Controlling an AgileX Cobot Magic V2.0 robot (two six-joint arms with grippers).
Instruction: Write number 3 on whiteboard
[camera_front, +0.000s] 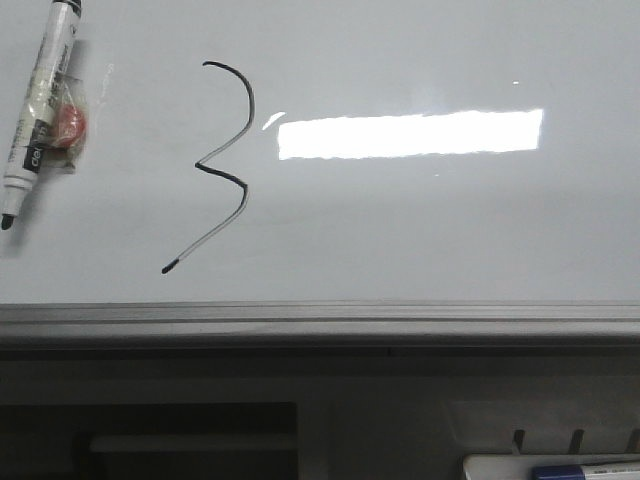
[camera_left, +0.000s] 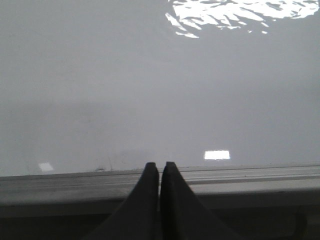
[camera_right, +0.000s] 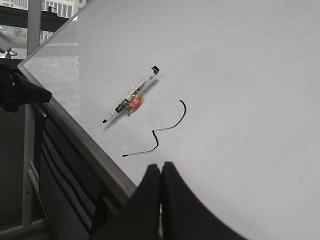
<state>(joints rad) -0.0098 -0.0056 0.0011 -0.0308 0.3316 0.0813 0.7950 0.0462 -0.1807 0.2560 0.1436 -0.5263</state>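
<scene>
One number 3 (camera_front: 225, 165) and one marker (camera_front: 38, 105) marked the whiteboard (camera_front: 420, 240); both claws, left (camera_left: 160, 172) and right (camera_right: 161, 172), were clenched empty.

Left gripper (camera_left: 160, 170): dark fingers pressed together, tips touching, nothing between. Right gripper (camera_right: 161, 172): fingers likewise closed flat against each other, empty. Neither arm visible in front view.

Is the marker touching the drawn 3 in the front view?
No. The marker lies on the whiteboard well left of the number 3, with bare board between them.
</scene>
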